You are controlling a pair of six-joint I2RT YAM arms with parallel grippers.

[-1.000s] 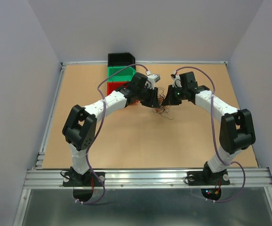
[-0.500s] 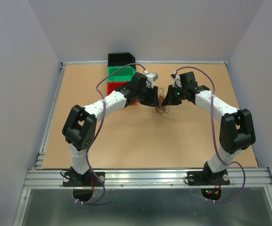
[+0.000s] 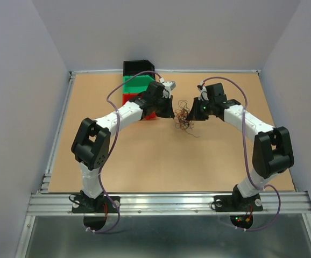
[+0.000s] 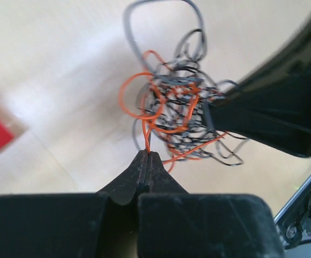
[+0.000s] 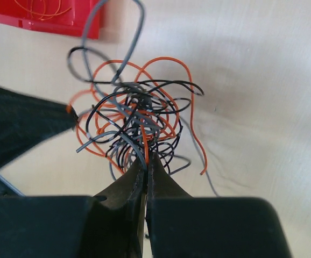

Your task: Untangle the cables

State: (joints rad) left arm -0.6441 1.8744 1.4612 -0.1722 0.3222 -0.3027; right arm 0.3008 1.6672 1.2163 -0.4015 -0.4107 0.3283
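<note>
Because I want the clump pulled from two sides, my left gripper (image 4: 146,157) pinches one orange wire (image 4: 146,134); my right gripper (image 5: 146,159) clamps the cables (image 3: 184,115), bunched between them above the table (image 3: 145,156).

We see the cables (image 4: 171,113) as a tangle of orange, black and grey strands, and both the left gripper (image 4: 146,156) and the right gripper (image 5: 146,159) are plain matt black. The table (image 3: 145,156) shows us a light tan wood tone with no pattern, and the three containers are a black bin (image 3: 138,67), a green bin (image 3: 135,83) and a red bin (image 3: 129,100). We note the left arm (image 3: 115,121) and the right arm (image 3: 247,122) are white with black joints, the arm leads (image 3: 244,141) are purple, and the walls (image 3: 171,32) are pale grey.
</note>
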